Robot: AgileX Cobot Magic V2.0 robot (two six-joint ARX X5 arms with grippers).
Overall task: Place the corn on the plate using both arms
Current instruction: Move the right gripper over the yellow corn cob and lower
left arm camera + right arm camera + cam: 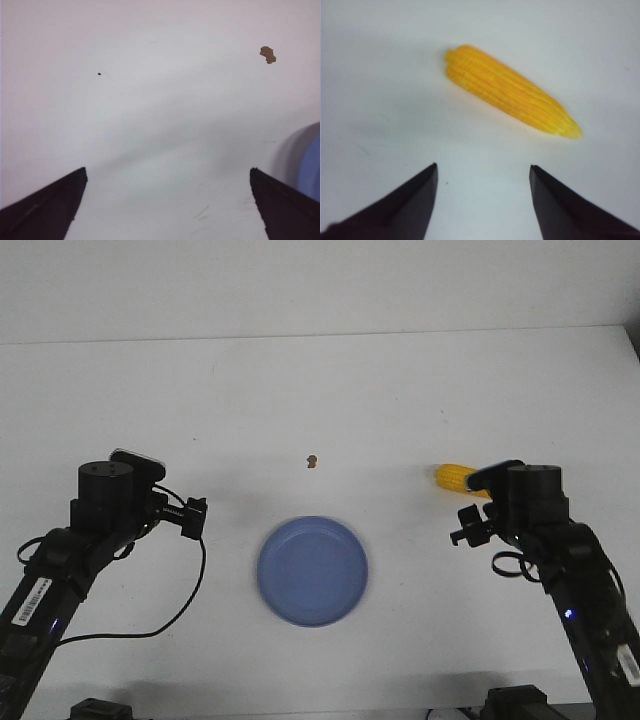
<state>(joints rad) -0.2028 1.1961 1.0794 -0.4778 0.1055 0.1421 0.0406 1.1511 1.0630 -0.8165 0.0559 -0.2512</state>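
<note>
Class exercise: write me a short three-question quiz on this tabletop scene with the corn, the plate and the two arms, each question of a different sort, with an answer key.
1. True or false: the corn already lies on the plate.
2. Multiple choice: which gripper is nearer the corn? A) left gripper B) right gripper C) both equally near
3. Fill in: the small brown speck lies on the table, on the far side of the ____ from the robot.

Key
1. False. The corn rests on the table, to the right of the plate, which holds nothing.
2. B. The right wrist view shows the corn just beyond the open fingers.
3. Plate.
</note>
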